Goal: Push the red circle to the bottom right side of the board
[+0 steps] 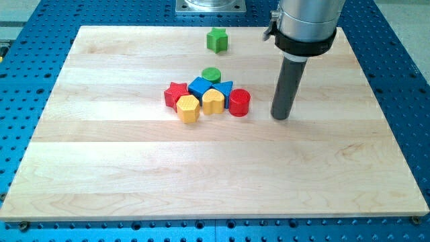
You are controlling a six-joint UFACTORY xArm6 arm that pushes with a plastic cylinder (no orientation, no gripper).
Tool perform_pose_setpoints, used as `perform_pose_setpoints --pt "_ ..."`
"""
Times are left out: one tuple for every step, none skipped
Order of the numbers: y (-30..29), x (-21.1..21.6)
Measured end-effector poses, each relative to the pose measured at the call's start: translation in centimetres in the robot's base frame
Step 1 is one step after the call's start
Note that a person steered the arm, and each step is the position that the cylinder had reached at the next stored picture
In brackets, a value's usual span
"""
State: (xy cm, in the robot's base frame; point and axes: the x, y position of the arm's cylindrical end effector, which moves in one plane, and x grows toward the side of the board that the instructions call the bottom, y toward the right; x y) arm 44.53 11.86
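Red circle (239,102) sits just to the view's left of my tip (281,117), near it but with a clear gap, at the view's right end of a tight cluster of blocks. As end effector I have only a bare rod, nothing to clench or release, and it touches no block now.

The circle looks like a small, stiff, light puck that should slide easily on the smooth wooden bench (101,175); being round, it will likely roll off the tip unless pushed through its centre. The contact I would choose is its upper-left flank, which is hard to reach.

That flank is crowded: the blue triangle touches the circle on the side away from my tip, the yellow heart sits just beyond, then the blue cube (200,87), yellow hexagon (189,107), red star (175,94) and green circle (211,74). A green star (216,40) stands well apart toward the view's top.
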Motion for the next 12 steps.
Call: perform_pose_setpoints --pt "-0.2 0.0" --pt "-0.9 1.5" --pt "3.1 1.3" --pt "4.7 -3.8" --pt "1.7 -12.6" --pt "-9.5 -13.2" --pt "-13.0 -11.0" --pt "-11.0 -5.1" --pt "-6.0 -0.8" --pt "-2.0 -1.1" --pt "4.8 2.6" --pt "8.9 4.4"
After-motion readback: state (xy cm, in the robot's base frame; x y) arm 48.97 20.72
